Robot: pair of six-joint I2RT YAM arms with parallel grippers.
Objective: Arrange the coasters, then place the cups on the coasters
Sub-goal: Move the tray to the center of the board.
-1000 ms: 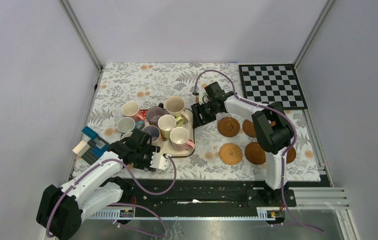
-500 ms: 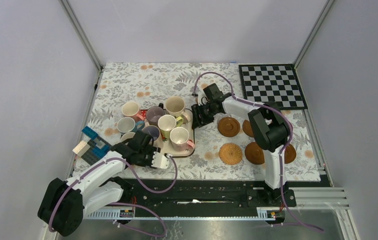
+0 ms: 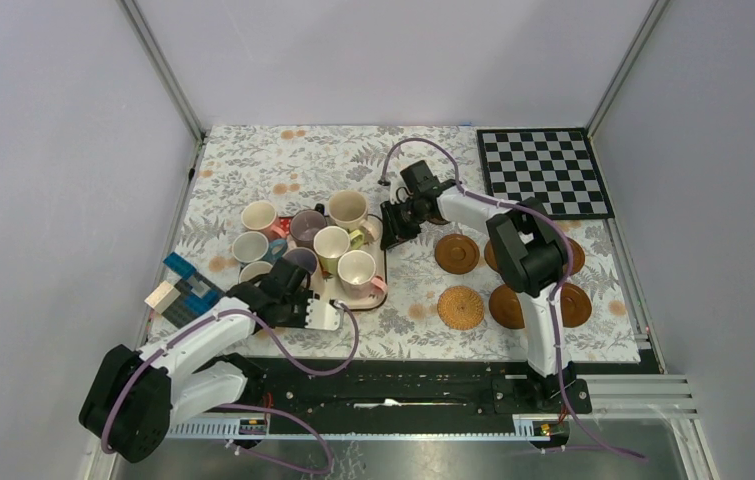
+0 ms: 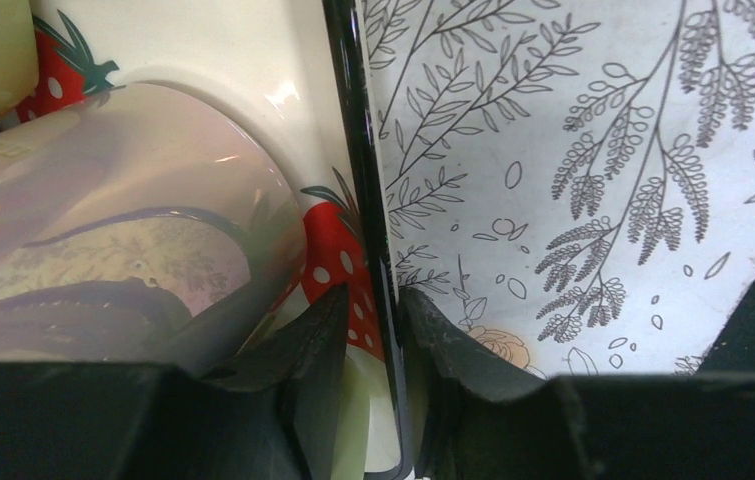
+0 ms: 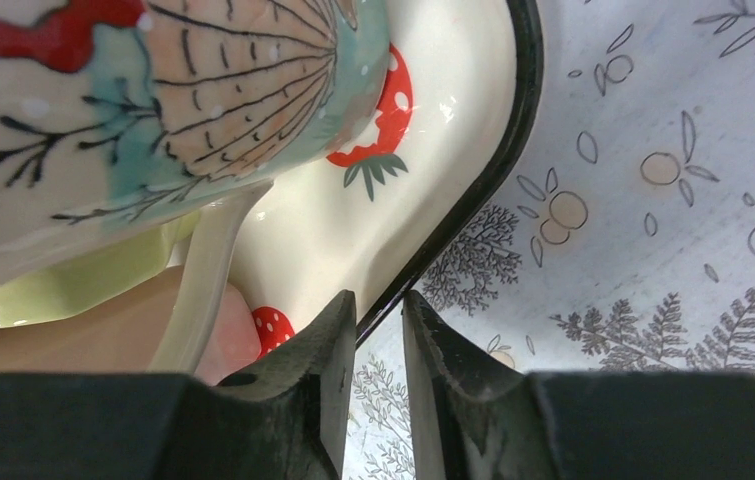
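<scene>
Several cups stand crowded on a cream strawberry-print tray left of centre. My left gripper is shut on the tray's near black rim, one finger inside beside a purple cup, the other outside. My right gripper is shut on the tray's far right corner rim, next to a patterned cream cup. Several brown coasters lie on the cloth to the right, one dark and one woven.
A black-and-white checkerboard mat lies at the back right. Blue and tan blocks sit left of the tray near the table's left edge. A floral cloth covers the table, with metal frame posts at the back corners.
Both grippers have closed onto the tray's rim. The right gripper has shifted slightly to the left.
</scene>
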